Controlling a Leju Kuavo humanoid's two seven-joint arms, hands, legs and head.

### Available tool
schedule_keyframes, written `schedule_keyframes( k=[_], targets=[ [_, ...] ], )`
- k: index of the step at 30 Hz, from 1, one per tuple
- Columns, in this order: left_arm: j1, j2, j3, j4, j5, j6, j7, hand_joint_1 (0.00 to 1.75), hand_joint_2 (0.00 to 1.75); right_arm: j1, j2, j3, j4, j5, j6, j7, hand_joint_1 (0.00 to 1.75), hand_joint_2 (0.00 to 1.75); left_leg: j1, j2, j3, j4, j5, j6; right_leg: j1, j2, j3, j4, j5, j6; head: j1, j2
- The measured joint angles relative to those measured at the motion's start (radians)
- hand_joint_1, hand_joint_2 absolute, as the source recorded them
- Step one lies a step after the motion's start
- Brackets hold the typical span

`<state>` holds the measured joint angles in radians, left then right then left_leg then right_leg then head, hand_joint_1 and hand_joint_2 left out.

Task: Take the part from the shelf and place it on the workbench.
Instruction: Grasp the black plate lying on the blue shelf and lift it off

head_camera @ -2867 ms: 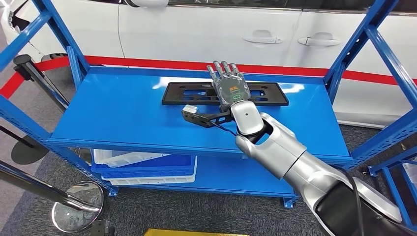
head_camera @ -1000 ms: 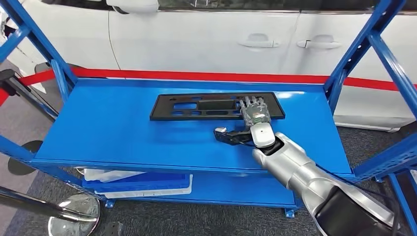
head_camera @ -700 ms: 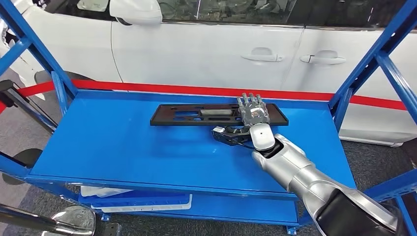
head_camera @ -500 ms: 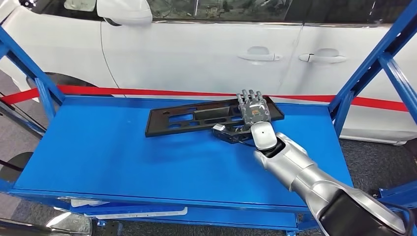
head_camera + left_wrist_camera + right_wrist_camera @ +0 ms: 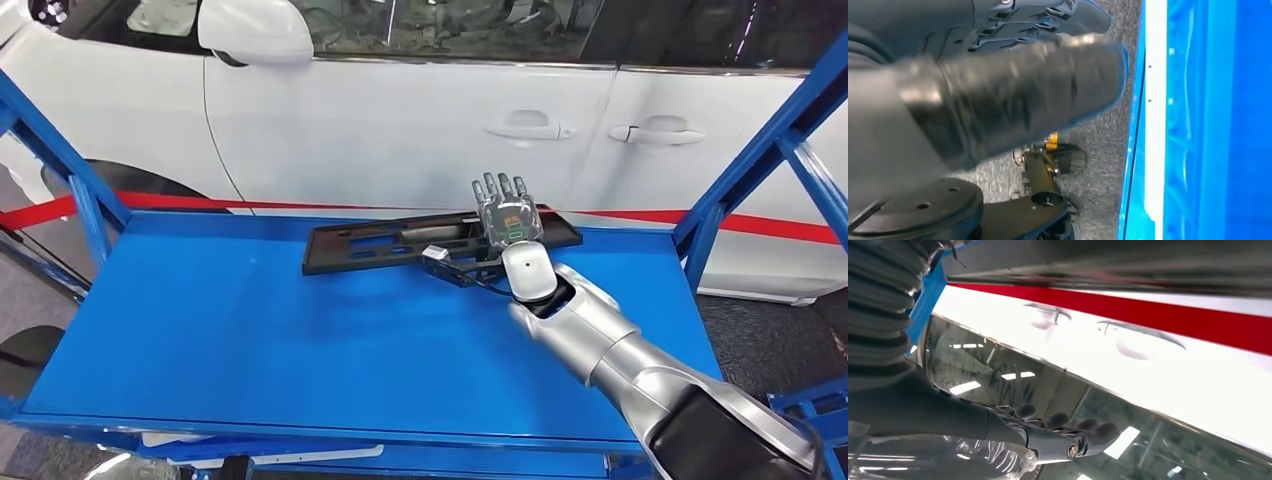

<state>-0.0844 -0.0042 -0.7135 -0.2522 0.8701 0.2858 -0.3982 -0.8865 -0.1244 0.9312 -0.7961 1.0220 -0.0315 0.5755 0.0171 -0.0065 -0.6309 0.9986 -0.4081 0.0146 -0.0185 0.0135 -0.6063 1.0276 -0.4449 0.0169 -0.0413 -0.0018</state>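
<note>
- The part (image 5: 440,241) is a long flat black plate with rectangular cutouts, sitting toward the far edge of the blue shelf (image 5: 250,340), roughly 12 o'clock from the shelf's middle in the head view.
- Its right end looks raised a bit off the deck compared with the left end, so the plate sits tilted, not flat.
- The right hand (image 5: 507,222) is at the plate's right end, about 3 o'clock from the plate's middle. Back of the hand faces the camera, fingers (image 5: 497,186) straight, side by side, pointing up past the plate's far edge.
- The wrist camera reaches out toward 9 o'clock along the plate's near edge. It looks like the plate is caught between thumb and palm, so I'd call it held, though the actual contact is hidden behind the hand.
- The right wrist view shows dark fingertips (image 5: 1098,431) against reflective car glass, with a red stripe (image 5: 1168,315) above them.
- The left hand (image 5: 1013,95) is a blurry dark shape close to the lens in the left wrist view. Can't tell whether its fingers are spread or curled. Grey carpet (image 5: 1098,165) and a blue shelf edge sit beside it.
- Behind the shelf stands a white car (image 5: 420,120) with 2 door handles and a side mirror (image 5: 255,30).
</note>
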Motion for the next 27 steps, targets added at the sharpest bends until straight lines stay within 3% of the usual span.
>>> schedule_keyframes(
  k=[2, 4, 5, 6, 7, 10, 12, 14, 16, 19, 20, 21, 22, 23, 25, 27],
  targets=[
    [-0.002, -0.001, -0.005, 0.0, -0.006, 0.016, 0.001, 0.0, 0.0, 0.002, -0.011, -0.005, -0.009, 0.0, 0.005, 0.004, 0.0, 1.75, 0.0, 0.002, 0.001, -0.005, 0.004, 0.013, -0.001, -0.003, -0.031, 0.079, -0.058, 0.005, 0.002, 0.0],
    [-0.003, 0.0, -0.01, 0.0, -0.01, 0.028, 0.0, 0.0, 0.0, 0.01, -0.019, -0.007, -0.019, 0.0, 0.011, 0.008, 0.0, 1.75, -0.005, 0.003, -0.001, -0.004, 0.005, 0.02, 0.0, -0.004, -0.084, 0.21, -0.13, 0.003, 0.004, 0.0],
    [-0.003, 0.0, -0.013, 0.0, -0.011, 0.03, -0.002, 0.0, 0.0, 0.016, -0.022, -0.007, -0.023, 0.0, 0.013, 0.009, 0.0, 1.75, -0.007, 0.003, -0.003, -0.004, 0.005, 0.022, 0.001, -0.004, -0.101, 0.257, -0.148, 0.003, 0.004, 0.0],
    [-0.004, 0.001, -0.015, 0.0, -0.011, 0.03, -0.004, 0.0, 0.0, 0.022, -0.026, -0.008, -0.028, 0.001, 0.014, 0.01, 0.0, 1.75, -0.01, 0.002, -0.004, -0.003, 0.006, 0.023, 0.001, -0.004, -0.102, 0.273, -0.146, 0.0, 0.004, 0.0],
    [-0.003, 0.001, -0.017, 0.0, -0.01, 0.029, -0.007, 0.0, 0.0, 0.026, -0.029, -0.008, -0.033, 0.001, 0.015, 0.011, 0.0, 1.75, -0.013, 0.001, -0.006, -0.002, 0.007, 0.024, 0.002, -0.004, -0.086, 0.249, -0.126, -0.003, 0.004, 0.0],
    [-0.004, 0.0, -0.019, 0.0, -0.009, 0.03, -0.01, 0.0, 0.0, 0.027, -0.035, -0.011, -0.047, 0.004, 0.016, 0.013, 0.0, 1.75, -0.019, -0.001, -0.008, 0.002, 0.008, 0.022, 0.014, -0.006, 0.025, 0.059, -0.05, -0.024, 0.004, 0.0],
    [-0.005, 0.0, -0.021, 0.0, -0.009, 0.034, -0.01, 0.0, 0.0, 0.025, -0.037, -0.015, -0.057, 0.004, 0.016, 0.013, 0.0, 1.75, -0.021, 0.0, -0.01, 0.005, 0.011, 0.015, 0.022, -0.009, 0.06, -0.005, -0.038, -0.031, 0.004, 0.0],
    [-0.005, 0.001, -0.023, 0.0, -0.009, 0.038, -0.01, 0.0, 0.0, 0.026, -0.039, -0.017, -0.064, 0.004, 0.018, 0.014, 0.0, 1.75, -0.022, 0.0, -0.011, 0.005, 0.015, 0.006, 0.02, -0.012, 0.061, -0.016, -0.032, -0.035, 0.006, 0.0],
    [-0.004, 0.003, -0.025, 0.0, -0.009, 0.039, -0.01, 0.0, 0.0, 0.027, -0.04, -0.017, -0.069, 0.004, 0.019, 0.014, 0.0, 1.75, -0.021, 0.0, -0.024, 0.03, -0.007, -0.006, 0.012, -0.015, 0.061, -0.025, -0.023, -0.042, 0.005, 0.0],
    [-0.004, 0.005, -0.027, 0.0, -0.008, 0.032, -0.01, 0.0, 0.0, 0.029, -0.041, -0.018, -0.074, 0.004, 0.025, 0.014, 0.0, 1.75, -0.01, 0.001, -0.095, 0.199, -0.102, -0.025, 0.008, -0.017, 0.055, -0.027, -0.017, -0.049, 0.003, 0.0],
    [-0.004, 0.005, -0.027, 0.0, -0.008, 0.029, -0.01, 0.0, 0.0, 0.03, -0.041, -0.018, -0.075, 0.004, 0.029, 0.014, 0.0, 1.75, -0.007, 0.002, -0.119, 0.258, -0.123, -0.031, 0.008, -0.017, 0.053, -0.026, -0.016, -0.05, 0.002, 0.0],
    [-0.003, 0.005, -0.027, 0.0, -0.007, 0.027, -0.01, 0.0, 0.0, 0.032, -0.041, -0.018, -0.075, 0.004, 0.032, 0.014, 0.0, 1.75, -0.004, 0.002, -0.131, 0.29, -0.127, -0.035, 0.007, -0.017, 0.051, -0.025, -0.016, -0.05, 0.003, 0.0],
    [-0.003, 0.005, -0.027, 0.0, -0.006, 0.025, -0.01, 0.0, 0.0, 0.034, -0.041, -0.018, -0.075, 0.004, 0.035, 0.014, 0.0, 1.75, -0.001, 0.002, -0.124, 0.283, -0.111, -0.039, 0.007, -0.017, 0.051, -0.023, -0.017, -0.048, 0.002, 0.0],
    [-0.003, 0.006, -0.027, 0.0, -0.006, 0.023, -0.01, 0.0, 0.0, 0.035, -0.041, -0.018, -0.075, 0.004, 0.04, 0.014, 0.0, 1.75, 0.002, 0.002, -0.098, 0.236, -0.079, -0.042, 0.006, -0.016, 0.05, -0.02, -0.019, -0.046, 0.002, 0.0],
    [-0.004, 0.008, -0.027, 0.0, -0.004, 0.022, -0.01, 0.0, 0.0, 0.035, -0.041, -0.018, -0.078, 0.0, 0.053, 0.014, 0.0, 1.75, 0.003, 0.003, -0.021, 0.098, -0.029, -0.043, 0.004, -0.016, 0.049, -0.013, -0.024, -0.037, 0.002, 0.0],
    [-0.006, 0.008, -0.028, 0.0, -0.001, 0.02, -0.011, 0.0, 0.0, 0.033, -0.041, -0.018, -0.08, -0.009, 0.077, 0.014, 0.0, 1.75, -0.002, 0.002, 0.019, 0.026, -0.024, -0.033, 0.005, -0.015, 0.045, -0.008, -0.028, -0.027, 0.002, 0.0]
  ],
)
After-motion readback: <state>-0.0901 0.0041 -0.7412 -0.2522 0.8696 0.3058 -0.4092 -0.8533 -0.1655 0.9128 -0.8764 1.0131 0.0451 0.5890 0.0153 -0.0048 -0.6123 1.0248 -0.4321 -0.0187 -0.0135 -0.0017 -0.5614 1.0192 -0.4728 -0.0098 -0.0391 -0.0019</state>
